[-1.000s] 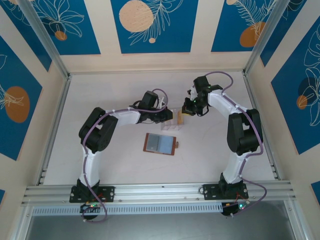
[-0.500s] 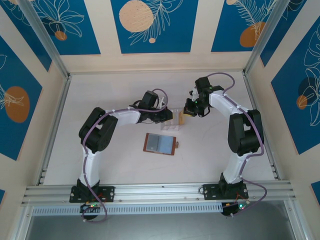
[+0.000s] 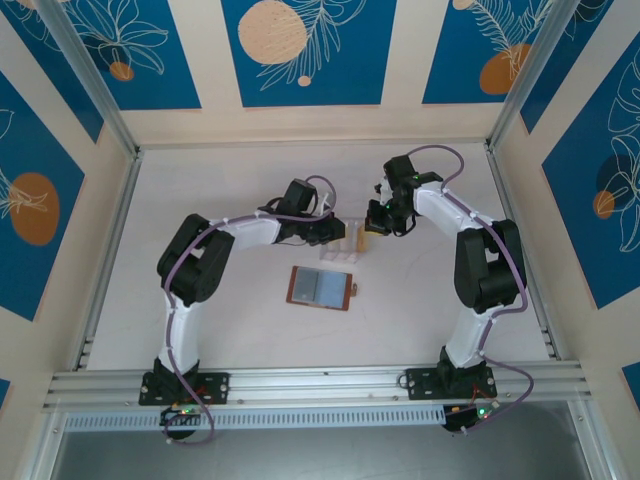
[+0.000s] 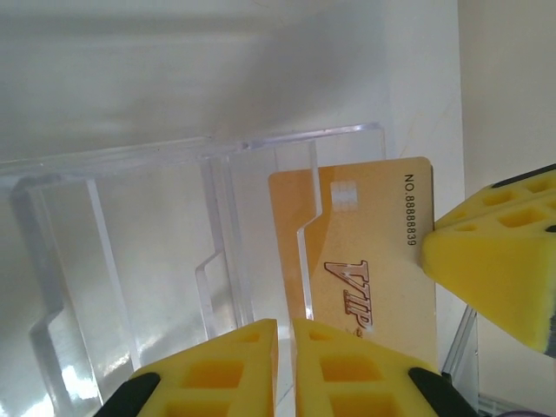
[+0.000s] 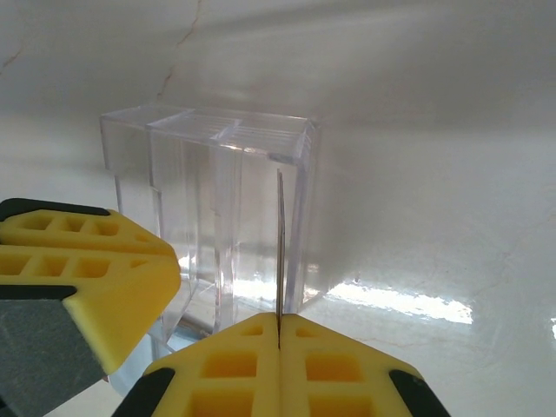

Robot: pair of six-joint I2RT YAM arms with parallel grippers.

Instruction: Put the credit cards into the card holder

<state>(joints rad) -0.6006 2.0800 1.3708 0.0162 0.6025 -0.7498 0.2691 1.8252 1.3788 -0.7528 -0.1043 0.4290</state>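
Shifted a touch since a second ago: right arm, above the tabletop (image 3: 200,200). Card holder (image 3: 320,287) lying open and flat, nearer the bases than both tools, long axis left-right. Clear plastic box (image 5: 208,200) free of the nearly shut left tool (image 4: 285,347). Gold VIP card (image 4: 365,252) upright inside, clamped edge-on by the right tool (image 5: 278,334).

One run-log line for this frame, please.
left gripper: nearly shut, empty, near clear box | right gripper: shut on gold card, card partly inside box | card holder: open, flat on table, apart from both grippers
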